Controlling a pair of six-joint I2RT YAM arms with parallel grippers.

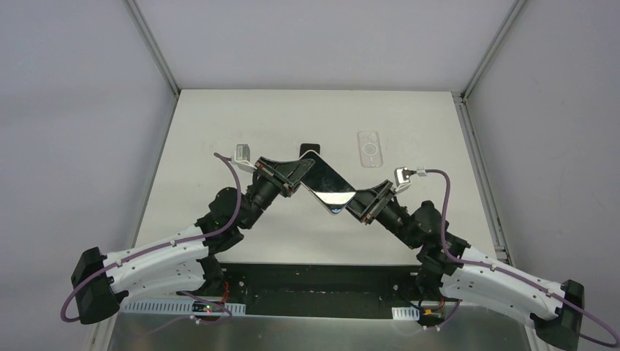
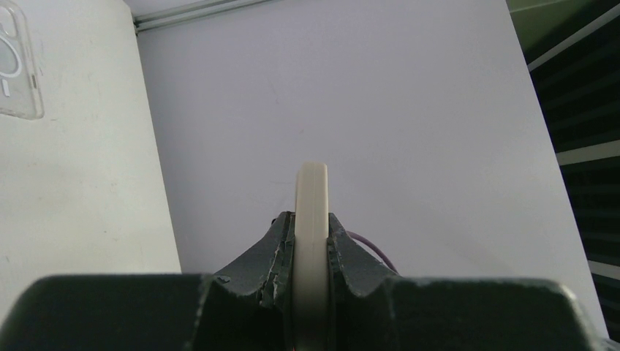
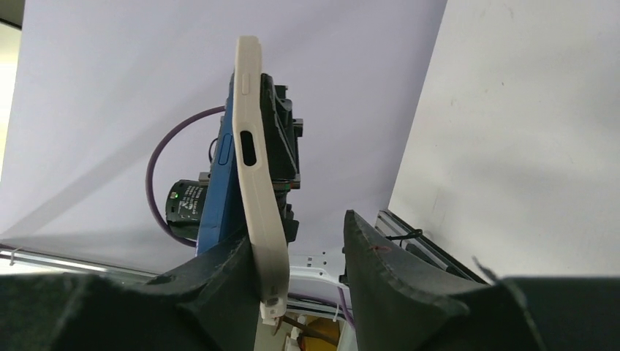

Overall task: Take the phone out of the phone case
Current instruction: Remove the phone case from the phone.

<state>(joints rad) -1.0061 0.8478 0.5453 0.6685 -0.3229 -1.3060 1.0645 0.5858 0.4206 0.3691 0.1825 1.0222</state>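
Holding the glossy black-screened phone [image 1: 329, 186] in the air above the white desk [image 1: 219, 124] between both arms, the step in hand looks like peeling. The left end effector [image 2: 311, 228] is clamped tight on the edge of the cream-coloured soft phone case [image 3: 256, 168]. The right end effector [image 3: 300, 245] stands part open and grips nothing: the case's lower end leans on one finger, with the other finger apart. A blue edge beside the case is probably the phone's body. The right should pinch the case lip alone and peel slowly, against a firm left grip.

Left pincer [image 1: 298, 177] clamped, right pincer [image 1: 363, 199] jaws parted, both raised and converging.
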